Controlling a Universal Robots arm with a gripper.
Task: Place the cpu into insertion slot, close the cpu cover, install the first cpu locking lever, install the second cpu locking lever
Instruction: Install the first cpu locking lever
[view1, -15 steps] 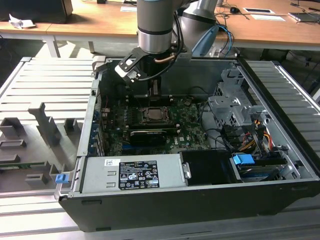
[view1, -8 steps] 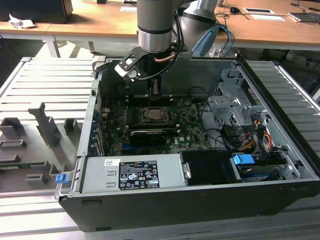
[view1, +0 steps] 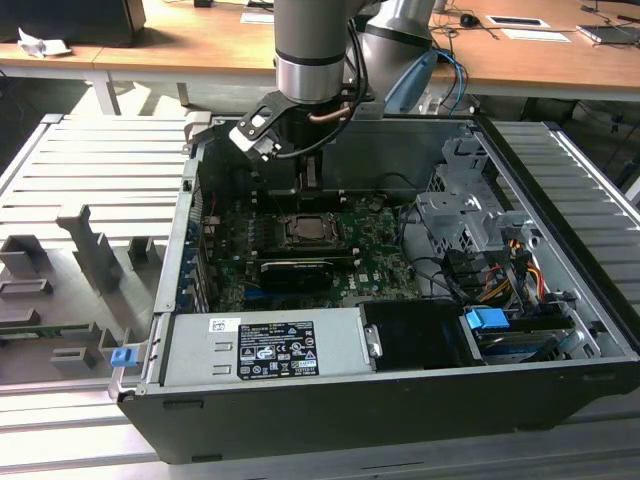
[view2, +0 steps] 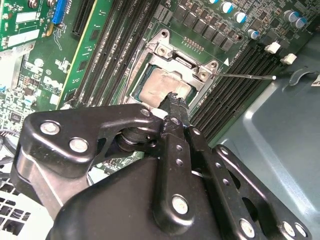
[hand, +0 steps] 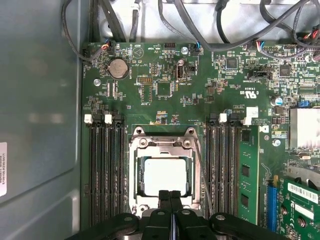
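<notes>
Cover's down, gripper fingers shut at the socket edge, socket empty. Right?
Not empty: the cpu sits in the insertion slot, showing through the cpu cover window in the first wrist view. Cover down and gripper shut are right.

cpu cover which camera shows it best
The first wrist view: the cpu cover faces the camera, framing the cpu. The second wrist view shows it slanted, partly behind the gripper; the exterior view, far off.

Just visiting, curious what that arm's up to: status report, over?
Claw shut, tips at cpu cover edge. Cpu lies in insertion slot, cover down over it. One thin lever juts out sideways.
</notes>
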